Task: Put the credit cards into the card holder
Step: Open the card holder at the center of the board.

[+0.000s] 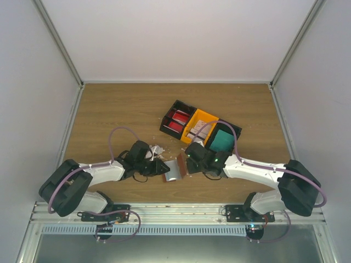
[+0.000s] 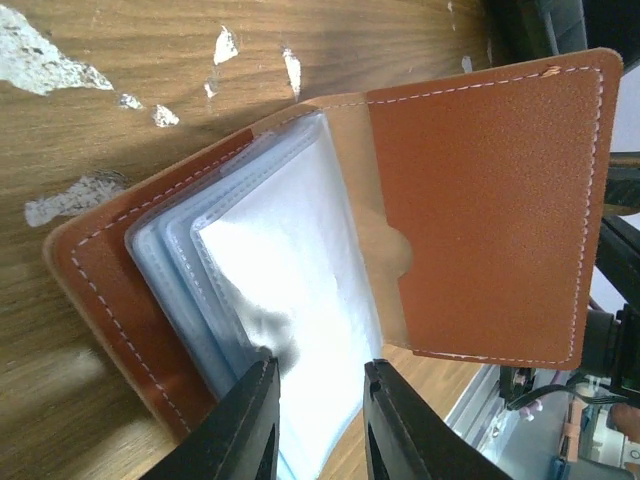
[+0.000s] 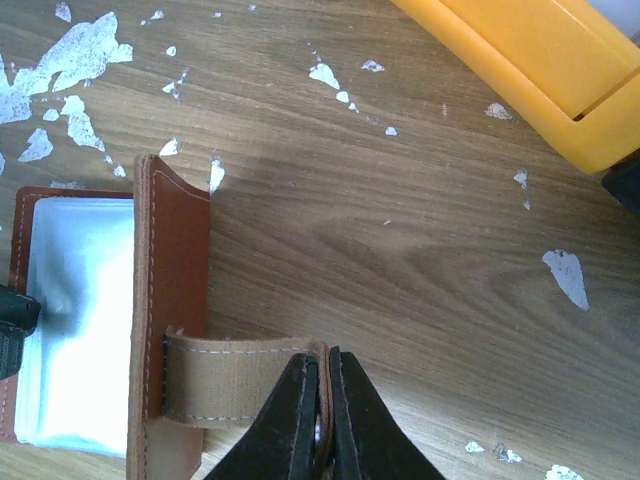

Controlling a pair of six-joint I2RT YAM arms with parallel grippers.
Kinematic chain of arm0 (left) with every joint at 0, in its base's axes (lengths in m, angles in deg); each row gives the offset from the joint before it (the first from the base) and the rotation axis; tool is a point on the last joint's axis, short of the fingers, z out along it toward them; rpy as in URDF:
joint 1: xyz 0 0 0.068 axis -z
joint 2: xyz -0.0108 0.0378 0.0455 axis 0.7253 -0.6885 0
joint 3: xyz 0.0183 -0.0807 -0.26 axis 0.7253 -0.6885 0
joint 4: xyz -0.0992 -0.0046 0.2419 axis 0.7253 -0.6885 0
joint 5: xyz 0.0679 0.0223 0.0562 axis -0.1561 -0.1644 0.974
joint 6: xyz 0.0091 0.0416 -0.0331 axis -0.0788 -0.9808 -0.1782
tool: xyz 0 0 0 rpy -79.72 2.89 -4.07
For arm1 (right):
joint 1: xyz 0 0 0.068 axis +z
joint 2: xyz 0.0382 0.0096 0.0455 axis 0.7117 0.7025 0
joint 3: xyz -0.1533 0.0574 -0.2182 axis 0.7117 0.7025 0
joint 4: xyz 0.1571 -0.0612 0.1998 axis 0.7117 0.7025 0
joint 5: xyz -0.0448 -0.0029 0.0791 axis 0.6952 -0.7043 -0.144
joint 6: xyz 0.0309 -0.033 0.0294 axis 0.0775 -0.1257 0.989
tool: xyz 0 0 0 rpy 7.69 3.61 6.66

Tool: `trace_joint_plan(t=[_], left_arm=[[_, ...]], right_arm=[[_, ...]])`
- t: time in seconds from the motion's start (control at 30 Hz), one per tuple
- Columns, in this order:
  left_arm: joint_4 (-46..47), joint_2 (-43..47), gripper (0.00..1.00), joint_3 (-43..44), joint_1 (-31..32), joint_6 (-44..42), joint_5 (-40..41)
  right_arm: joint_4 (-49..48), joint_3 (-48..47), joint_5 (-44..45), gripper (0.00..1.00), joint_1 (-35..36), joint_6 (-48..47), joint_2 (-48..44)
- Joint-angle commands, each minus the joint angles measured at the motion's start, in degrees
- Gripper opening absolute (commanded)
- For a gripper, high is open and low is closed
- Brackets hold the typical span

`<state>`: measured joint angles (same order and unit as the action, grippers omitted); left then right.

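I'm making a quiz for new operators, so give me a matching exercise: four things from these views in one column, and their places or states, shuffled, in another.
1 red cards
2 teal card
3 card holder
4 right claw

A shut on the snap tab
B in the tray, right of its yellow compartment
C open on the table
D in the tray, left of its yellow compartment

Pairs: 1-D, 2-B, 3-C, 4-A

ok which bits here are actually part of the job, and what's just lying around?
Job:
card holder, its tab pinched by the right gripper
left gripper, at the holder's sleeves

Lying about:
red cards
teal card
scraps, white, scattered on the table
bin, only holding the cards
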<state>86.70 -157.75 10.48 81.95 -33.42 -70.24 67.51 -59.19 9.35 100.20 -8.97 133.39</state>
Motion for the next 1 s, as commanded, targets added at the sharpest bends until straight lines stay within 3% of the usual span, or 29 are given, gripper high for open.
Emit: trace_joint_plan(t=[0.0, 0.17, 0.97], left_arm=[[0.99, -0.54, 0.28, 0.66, -0.31, -0.06, 1.71], [-0.68, -1.20, 0.37, 1.24, -0.28, -0.65, 4.05], [7.19, -8.62, 0.36, 4.53, -0.22, -2.77, -7.80]], right_arm=[[-0.63, 0.89, 0.22, 0.01, -0.34, 0.95, -0.25], [-0.83, 1.33, 0.28, 0.01, -0.41, 1.28, 0.16], [-10.30, 6.38, -5.37, 0.00, -0.51, 2.31, 6.95]])
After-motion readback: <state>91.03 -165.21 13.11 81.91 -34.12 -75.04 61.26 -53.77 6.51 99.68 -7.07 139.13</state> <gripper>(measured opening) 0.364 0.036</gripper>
